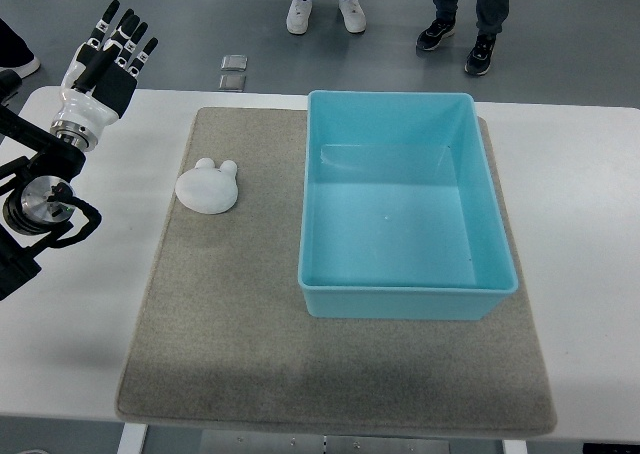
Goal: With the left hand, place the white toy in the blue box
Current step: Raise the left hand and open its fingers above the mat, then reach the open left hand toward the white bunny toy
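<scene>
One small white bunny-shaped toy (208,188) looks light and smooth; I'd cup its rounded body. My left hand (109,57) hovers spread and empty, the turquoise plastic box (405,304) waiting.

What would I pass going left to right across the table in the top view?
Black-and-white left robot hand with fingers spread, holding nothing → white bunny-shaped toy lying on the grey felt mat → empty light blue plastic box.

**Around the work area**

A grey mat (340,374) covers most of the white table (580,224). Beyond the table, on the grey floor (560,74), stand white shoes (325,14) and black shoes (458,42). Two small square plates (233,72) sit in the floor.
</scene>
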Available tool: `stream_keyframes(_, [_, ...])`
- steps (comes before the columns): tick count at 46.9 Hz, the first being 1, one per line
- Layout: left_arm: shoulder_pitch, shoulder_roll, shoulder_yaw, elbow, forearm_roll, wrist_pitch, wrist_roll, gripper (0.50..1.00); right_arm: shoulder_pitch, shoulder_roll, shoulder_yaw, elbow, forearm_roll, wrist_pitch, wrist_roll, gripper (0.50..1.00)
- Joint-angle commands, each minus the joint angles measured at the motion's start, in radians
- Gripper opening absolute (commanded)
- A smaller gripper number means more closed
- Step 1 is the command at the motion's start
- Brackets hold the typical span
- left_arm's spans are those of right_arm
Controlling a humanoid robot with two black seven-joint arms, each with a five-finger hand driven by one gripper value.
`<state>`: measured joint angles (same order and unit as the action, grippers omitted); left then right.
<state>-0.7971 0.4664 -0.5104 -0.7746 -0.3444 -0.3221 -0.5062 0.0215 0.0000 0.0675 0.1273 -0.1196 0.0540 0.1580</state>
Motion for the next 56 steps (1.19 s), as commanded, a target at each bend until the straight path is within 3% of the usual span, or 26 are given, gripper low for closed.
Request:
stream_keyframes(1, [0.001, 0.001, 0.001, 0.018, 0.001, -0.031, 0.0, 0.996, 0.0, 0.0, 0.0, 0.0, 0.0, 0.0, 0.0, 0.936])
stream_keyframes(13, [0.003, 0.0, 0.041, 0.054, 0.022, -0.051, -0.002, 0.996, 0.0, 0.0, 0.0, 0.0, 0.0, 0.0, 0.0, 0.936])
stream_keyframes(22, [0.003, 0.014, 0.039, 0.041, 0.26, -0.078, -0.006, 0.99, 0.0, 0.0, 0.0, 0.0, 0.0, 0.0, 0.0, 0.936])
stream_keyframes(35, [-0.014, 0.158, 0.064, -0.081, 0.729, 0.014, -0.003, 0.973, 0.0, 0.0, 0.0, 0.0, 0.0, 0.0, 0.0, 0.936])
stream_keyframes(51, [-0.025, 0.366, 0.064, -0.221, 1.252, 0.012, -0.011, 0.971, 0.0, 0.0, 0.0, 0.0, 0.0, 0.0, 0.0, 0.936])
stream_keyframes(56, [-0.024, 0.386, 0.064, -0.25, 1.354, 0.021, -0.012, 0.962, 0.0, 0.0, 0.0, 0.0, 0.0, 0.0, 0.0, 0.936])
